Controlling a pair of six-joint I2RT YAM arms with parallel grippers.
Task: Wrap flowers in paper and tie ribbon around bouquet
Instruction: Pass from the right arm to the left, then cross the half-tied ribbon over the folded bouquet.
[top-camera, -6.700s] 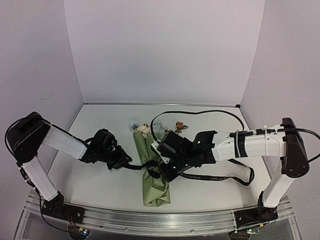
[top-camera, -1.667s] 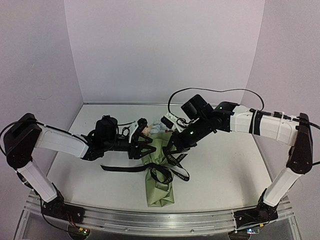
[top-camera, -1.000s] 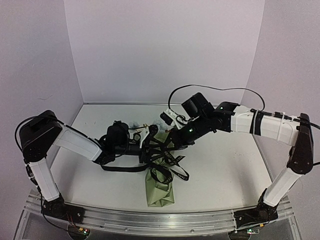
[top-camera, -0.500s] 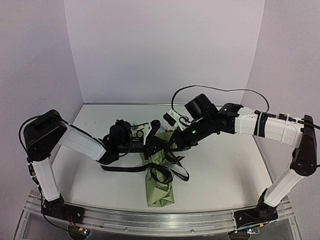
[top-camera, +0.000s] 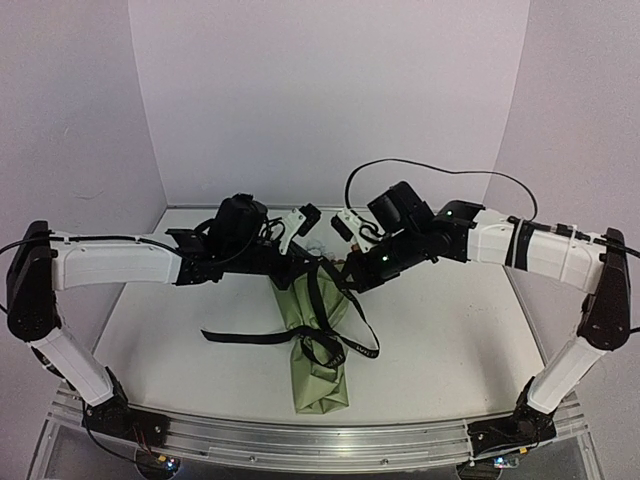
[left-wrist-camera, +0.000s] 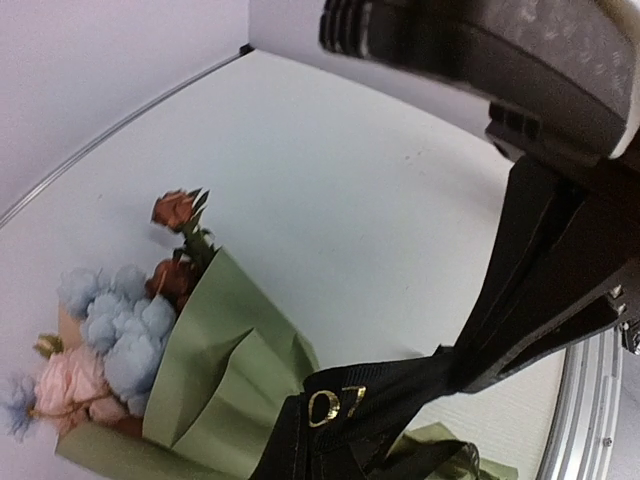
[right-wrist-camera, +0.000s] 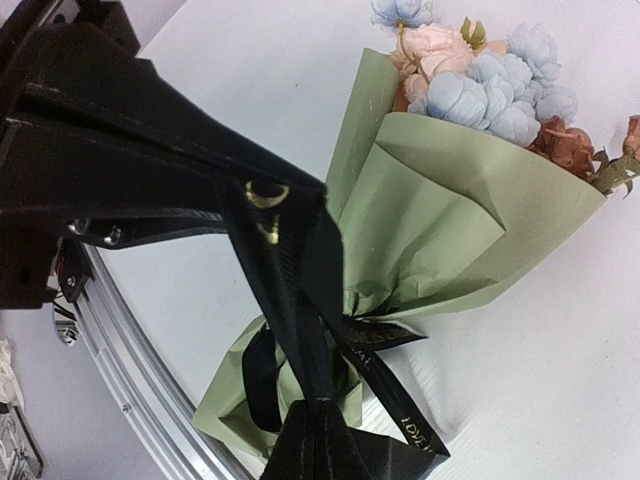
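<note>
Left hand, right hand each clamped on ribbon (wound round bouquet).

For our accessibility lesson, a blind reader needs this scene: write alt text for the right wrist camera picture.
The right gripper, shut on a black ribbon, holds it taut over a bouquet lying on a white table. The ribbon runs down to the narrow waist of the olive-green paper cone; blue and pink flowers fill its wide end.
</note>
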